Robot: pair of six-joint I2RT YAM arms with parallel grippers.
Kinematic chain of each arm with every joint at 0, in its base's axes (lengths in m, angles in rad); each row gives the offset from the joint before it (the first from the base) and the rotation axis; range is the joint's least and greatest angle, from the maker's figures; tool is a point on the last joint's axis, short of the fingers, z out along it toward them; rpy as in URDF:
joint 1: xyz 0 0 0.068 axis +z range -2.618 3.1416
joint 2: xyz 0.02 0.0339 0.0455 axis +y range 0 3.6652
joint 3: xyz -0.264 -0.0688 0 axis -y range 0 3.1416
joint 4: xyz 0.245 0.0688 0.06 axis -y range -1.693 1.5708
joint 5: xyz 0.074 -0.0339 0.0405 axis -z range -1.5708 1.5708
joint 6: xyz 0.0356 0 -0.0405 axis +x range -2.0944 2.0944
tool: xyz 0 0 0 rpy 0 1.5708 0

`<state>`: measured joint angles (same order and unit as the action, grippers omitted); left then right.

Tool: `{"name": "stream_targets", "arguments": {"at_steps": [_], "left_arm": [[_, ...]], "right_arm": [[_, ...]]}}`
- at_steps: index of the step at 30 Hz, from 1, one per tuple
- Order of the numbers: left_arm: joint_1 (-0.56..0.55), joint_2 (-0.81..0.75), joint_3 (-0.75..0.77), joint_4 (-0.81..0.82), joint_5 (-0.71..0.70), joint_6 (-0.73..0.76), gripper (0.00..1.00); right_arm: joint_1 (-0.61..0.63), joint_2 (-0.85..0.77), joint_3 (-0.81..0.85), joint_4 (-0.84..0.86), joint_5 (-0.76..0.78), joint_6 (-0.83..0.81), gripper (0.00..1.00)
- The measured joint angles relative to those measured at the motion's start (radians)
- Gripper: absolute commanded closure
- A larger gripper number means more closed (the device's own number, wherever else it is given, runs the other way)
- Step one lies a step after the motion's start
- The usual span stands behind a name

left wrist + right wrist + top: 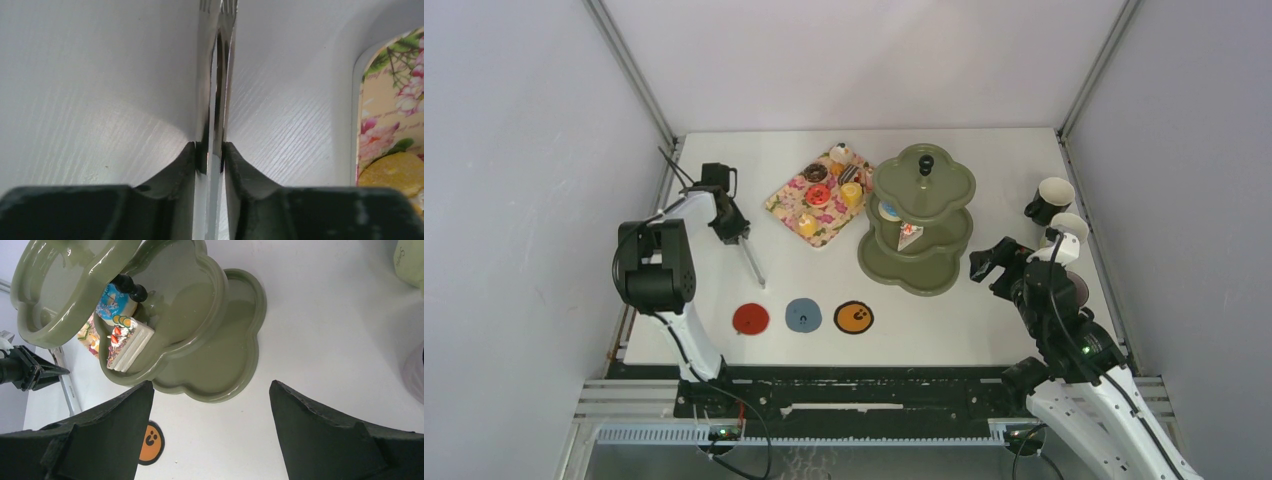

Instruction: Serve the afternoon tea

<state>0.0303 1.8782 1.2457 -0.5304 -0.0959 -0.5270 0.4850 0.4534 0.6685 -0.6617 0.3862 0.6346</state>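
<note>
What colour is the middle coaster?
The middle coaster is blue; top external view shows it best.

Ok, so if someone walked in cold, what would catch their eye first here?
The olive-green three-tier stand dominates the centre of the overhead view, with a cake slice already on its middle tier. Just left of it, the pink floral tray carries a bright cluster of toy sweets. Further left, the left gripper clamps a pair of metal tongs.
</note>
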Motion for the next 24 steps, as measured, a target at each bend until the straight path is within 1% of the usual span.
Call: {"name": "stream_targets", "arguments": {"at_steps": [2,3,7,9,11,15,18,21,24], "left_arm": [[0.0,-0.004,0.0,0.0,0.003,0.003,0.86],[0.0,-0.008,0.0,-0.004,0.003,0.008,0.88],[-0.001,-0.06,0.0,-0.031,0.007,0.039,0.88],[-0.001,-0.111,0.003,-0.049,0.016,0.061,0.85],[-0.001,-0.161,0.015,-0.071,0.047,0.088,0.79],[-0.003,-0.271,0.055,-0.11,0.235,0.185,0.74],[-0.024,-0.328,0.08,-0.159,0.319,0.253,0.68],[-0.063,-0.385,0.061,-0.198,0.354,0.302,0.65],[-0.116,-0.455,-0.002,-0.222,0.36,0.323,0.64]], "right_arm": [[0.0,0.0,0.0,0.0,-0.001,0.0,0.06],[0.0,0.0,0.0,0.0,-0.002,0.0,0.06],[0.0,0.0,0.0,0.0,-0.003,0.0,0.06],[0.0,0.0,0.0,0.001,-0.003,0.0,0.06],[0.0,0.001,0.0,0.005,-0.003,0.0,0.06],[0.0,0.007,0.0,0.013,-0.003,0.0,0.06],[0.0,0.01,0.0,0.015,-0.003,0.001,0.06],[0.0,0.01,0.0,0.016,-0.003,0.001,0.06],[0.0,0.013,0.0,0.015,-0.003,0.001,0.06]]}}
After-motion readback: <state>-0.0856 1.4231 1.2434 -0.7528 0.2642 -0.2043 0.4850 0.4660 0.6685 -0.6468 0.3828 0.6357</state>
